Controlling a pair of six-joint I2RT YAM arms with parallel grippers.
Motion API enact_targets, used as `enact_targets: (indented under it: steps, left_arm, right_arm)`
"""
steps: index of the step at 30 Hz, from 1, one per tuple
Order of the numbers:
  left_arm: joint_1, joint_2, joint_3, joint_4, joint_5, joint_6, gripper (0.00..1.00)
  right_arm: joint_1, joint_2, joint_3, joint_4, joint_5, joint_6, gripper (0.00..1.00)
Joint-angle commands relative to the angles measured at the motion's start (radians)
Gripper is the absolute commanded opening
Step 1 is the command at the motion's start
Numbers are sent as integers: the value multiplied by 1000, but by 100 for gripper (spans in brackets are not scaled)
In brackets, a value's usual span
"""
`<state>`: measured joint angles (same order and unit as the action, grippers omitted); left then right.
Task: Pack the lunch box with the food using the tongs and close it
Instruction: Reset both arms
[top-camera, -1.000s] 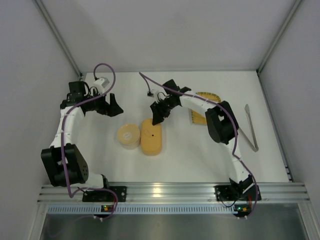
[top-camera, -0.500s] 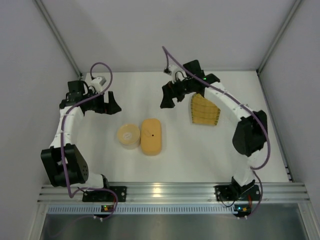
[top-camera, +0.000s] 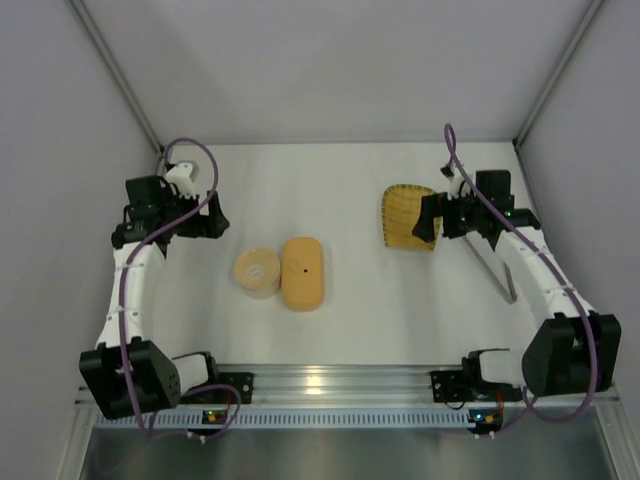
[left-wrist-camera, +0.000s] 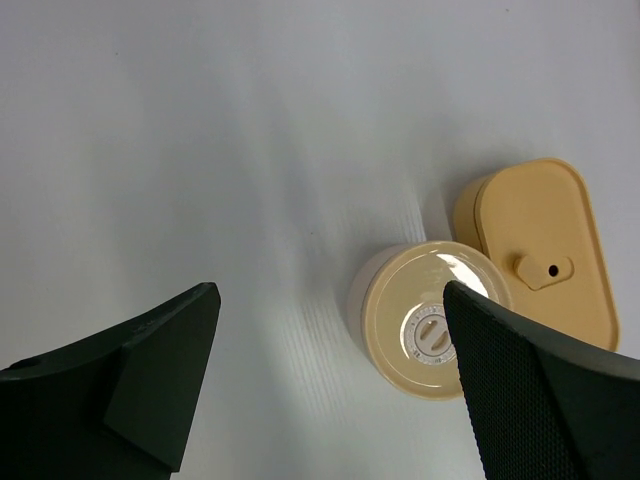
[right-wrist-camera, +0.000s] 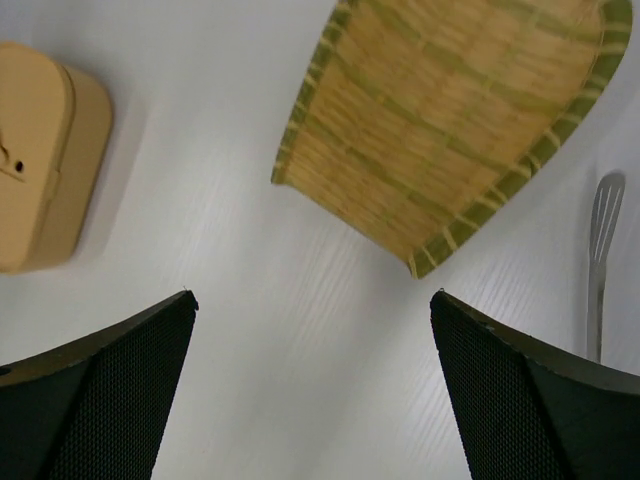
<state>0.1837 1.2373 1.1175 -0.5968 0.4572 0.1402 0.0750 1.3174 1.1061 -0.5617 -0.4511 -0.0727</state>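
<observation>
While left gripper (left-wrist-camera: 327, 330) and right gripper (right-wrist-camera: 312, 310) are gaping empty, tongs (top-camera: 505, 290) at three o'clock of lunch box (top-camera: 302, 272) are looking slick, springy: grip mid-arm.

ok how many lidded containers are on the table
2. The oblong orange lunch box sits near the middle of the table; the round tin stands close beside it on its left. No other shows in any view.

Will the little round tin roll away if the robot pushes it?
Probably not: the small round tin with a tan lid stands on its flat base, so it would likely slide. Its smooth, shiny lid looks slippery. Tipped sideways, it might roll.
</observation>
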Motion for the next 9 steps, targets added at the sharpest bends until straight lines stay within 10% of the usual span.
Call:
enact_targets:
  steps: [1, 9]
  left_arm:
    - [5, -62, -59, 38, -92, 2, 98]
    - [7, -173, -137, 11, -95, 30, 98]
  right_arm:
    - [-12, -153, -136, 91, 86, -22, 99]
    - [-20, -280, -210, 123, 161, -13, 99]
